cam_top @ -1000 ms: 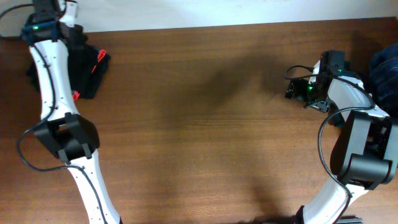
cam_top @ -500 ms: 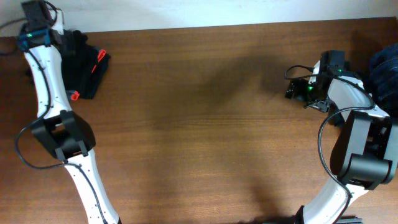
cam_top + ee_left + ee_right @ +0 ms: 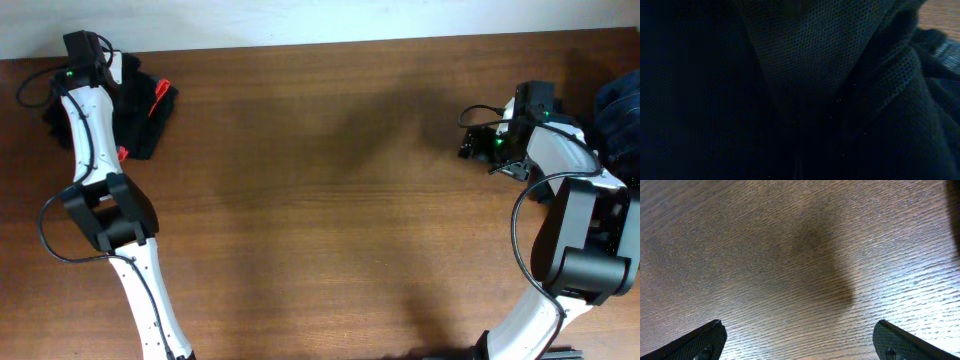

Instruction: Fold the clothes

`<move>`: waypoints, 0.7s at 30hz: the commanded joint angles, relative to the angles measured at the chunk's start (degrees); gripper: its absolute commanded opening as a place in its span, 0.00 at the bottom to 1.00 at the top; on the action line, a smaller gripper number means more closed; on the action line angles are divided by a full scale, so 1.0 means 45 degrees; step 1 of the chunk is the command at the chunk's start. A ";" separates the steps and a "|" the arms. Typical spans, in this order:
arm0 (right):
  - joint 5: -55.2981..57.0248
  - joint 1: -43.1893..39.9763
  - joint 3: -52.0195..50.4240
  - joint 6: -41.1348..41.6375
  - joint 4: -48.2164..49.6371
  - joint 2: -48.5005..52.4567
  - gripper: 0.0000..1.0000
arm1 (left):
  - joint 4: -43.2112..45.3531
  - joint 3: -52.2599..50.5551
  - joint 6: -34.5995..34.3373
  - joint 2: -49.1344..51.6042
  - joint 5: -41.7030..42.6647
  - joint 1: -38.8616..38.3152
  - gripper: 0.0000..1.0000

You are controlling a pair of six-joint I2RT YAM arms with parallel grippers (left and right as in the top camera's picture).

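At the table's (image 3: 330, 210) left corner, dark clothes (image 3: 140, 122).

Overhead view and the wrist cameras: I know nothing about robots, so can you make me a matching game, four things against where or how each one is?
Things:
A. black clothes
B. blue clothes
C. right arm's fingers
D. left arm

Places or states:
1. spread apart above the bare table
2. at the right edge
3. its wrist camera shows only dark mesh cloth
4. heaped in the far-left corner, red marks showing

Pairs: A-4, B-2, C-1, D-3
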 commanded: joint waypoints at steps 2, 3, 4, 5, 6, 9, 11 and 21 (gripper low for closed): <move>0.0112 0.0044 -0.0078 -0.0029 0.0039 0.0112 0.99 | -0.0461 0.1355 -0.0597 -0.0121 0.1870 -0.0141 0.00; 0.0112 0.0044 -0.0078 -0.0029 0.0039 0.0112 0.99 | -0.0627 0.1734 -0.0719 -0.0330 0.1860 -0.0141 0.00; 0.0112 0.0044 -0.0078 -0.0029 0.0039 0.0112 0.99 | -0.0845 0.2069 -0.0903 -0.0510 0.1860 -0.0141 0.00; 0.0112 0.0044 -0.0078 -0.0029 0.0039 0.0112 0.99 | -0.1098 0.2419 -0.1219 -0.0714 0.1860 -0.0136 0.00; 0.0112 0.0044 -0.0078 -0.0029 0.0039 0.0112 0.99 | -0.1302 0.2686 -0.1481 -0.0889 0.1860 -0.0126 0.00; 0.0112 0.0044 -0.0078 -0.0029 0.0039 0.0112 0.99 | -0.1977 0.3390 -0.1778 -0.1292 0.1851 -0.0102 0.01; 0.0112 0.0044 -0.0078 -0.0029 0.0039 0.0112 0.99 | -0.2531 0.3706 -0.1768 -0.1331 0.1744 -0.0102 0.02; 0.0112 0.0044 -0.0078 -0.0029 0.0039 0.0112 0.99 | -0.6339 0.3764 -0.0534 -0.1331 -0.0078 -0.0102 0.01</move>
